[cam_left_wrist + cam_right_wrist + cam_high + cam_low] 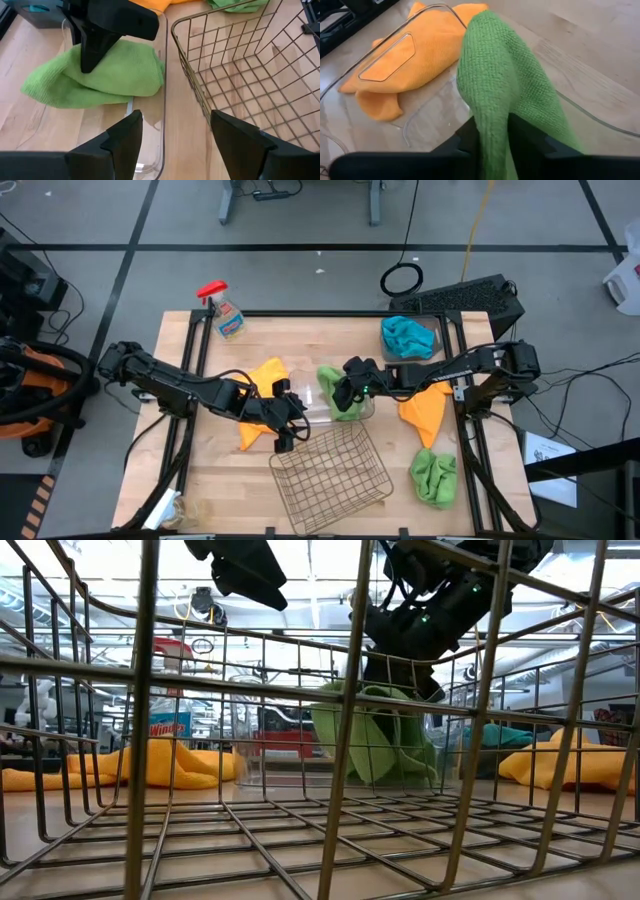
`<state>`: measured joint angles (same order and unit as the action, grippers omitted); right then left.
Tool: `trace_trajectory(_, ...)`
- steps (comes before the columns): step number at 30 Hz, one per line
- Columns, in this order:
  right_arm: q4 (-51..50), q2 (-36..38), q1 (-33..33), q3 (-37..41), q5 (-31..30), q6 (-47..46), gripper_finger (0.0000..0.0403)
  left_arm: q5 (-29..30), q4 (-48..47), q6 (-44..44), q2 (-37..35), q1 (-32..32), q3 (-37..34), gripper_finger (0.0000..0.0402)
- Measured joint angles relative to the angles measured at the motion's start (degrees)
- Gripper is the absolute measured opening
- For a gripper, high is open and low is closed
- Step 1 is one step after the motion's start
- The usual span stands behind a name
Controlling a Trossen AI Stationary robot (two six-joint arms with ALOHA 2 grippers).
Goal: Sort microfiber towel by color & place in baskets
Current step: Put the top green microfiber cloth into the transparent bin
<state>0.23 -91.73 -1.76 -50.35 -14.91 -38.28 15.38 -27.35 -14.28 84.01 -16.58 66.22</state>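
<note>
Wooden table (200,480), right pincer (345,395) gripping green towel (335,390)

A lime green towel and yellow-orange towels (262,383) (426,411) lie on the pale wood tabletop (200,470), a teal-blue towel in a grey basket. The wire basket (332,469) is copper mesh in a square grid, the clear basket (161,60) colourless. The spray bottle (226,312) has a red trigger; both pincers are black.
</note>
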Motion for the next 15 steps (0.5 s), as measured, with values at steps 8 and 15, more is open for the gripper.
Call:
trace_trajectory(8,-0.16,0.56,0.0,0.09,0.5,1.0,0.0141,0.93,-0.29,0.09,0.0,0.05,0.0,0.024)
trace_trajectory(15,-0.24,1.05,-0.04,0.11,4.81,2.66,0.0168,10.04,-4.91,0.02,0.0,0.1,0.0,0.024)
